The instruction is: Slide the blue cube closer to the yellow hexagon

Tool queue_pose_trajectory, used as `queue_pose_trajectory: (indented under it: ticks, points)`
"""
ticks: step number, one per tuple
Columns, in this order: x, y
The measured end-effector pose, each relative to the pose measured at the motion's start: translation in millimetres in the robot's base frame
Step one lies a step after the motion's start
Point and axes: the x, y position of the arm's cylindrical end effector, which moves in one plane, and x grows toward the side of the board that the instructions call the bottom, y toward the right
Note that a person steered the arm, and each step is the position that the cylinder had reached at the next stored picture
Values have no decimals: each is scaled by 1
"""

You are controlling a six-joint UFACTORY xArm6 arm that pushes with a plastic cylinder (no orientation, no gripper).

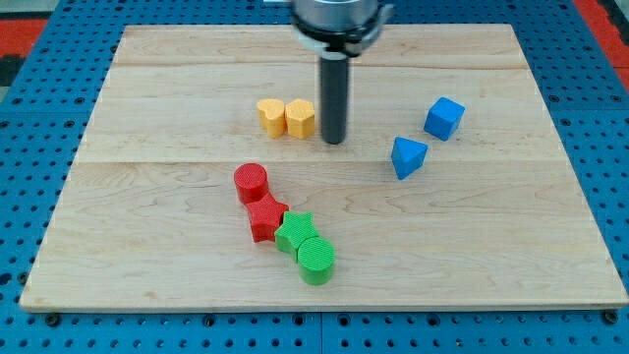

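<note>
The blue cube sits on the wooden board at the view's right of centre. The yellow hexagon sits near the board's middle top, touching a second yellow block on its left. My tip is down on the board just to the right of the yellow hexagon, close to it, and well to the left of the blue cube. A second blue block, wedge-like, lies below and left of the cube, between it and my tip.
A red cylinder, a red star, a green star and a green cylinder form a touching chain running down toward the view's bottom. The board rests on a blue pegboard.
</note>
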Motion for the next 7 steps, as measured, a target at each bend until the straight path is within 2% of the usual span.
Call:
queue_pose_trajectory:
  ticks: [1, 2, 3, 4, 5, 7]
  points:
    - [-40, 51]
    - [-88, 58]
    - [-77, 171]
    - [-24, 188]
    - [-9, 155]
    - [-30, 26]
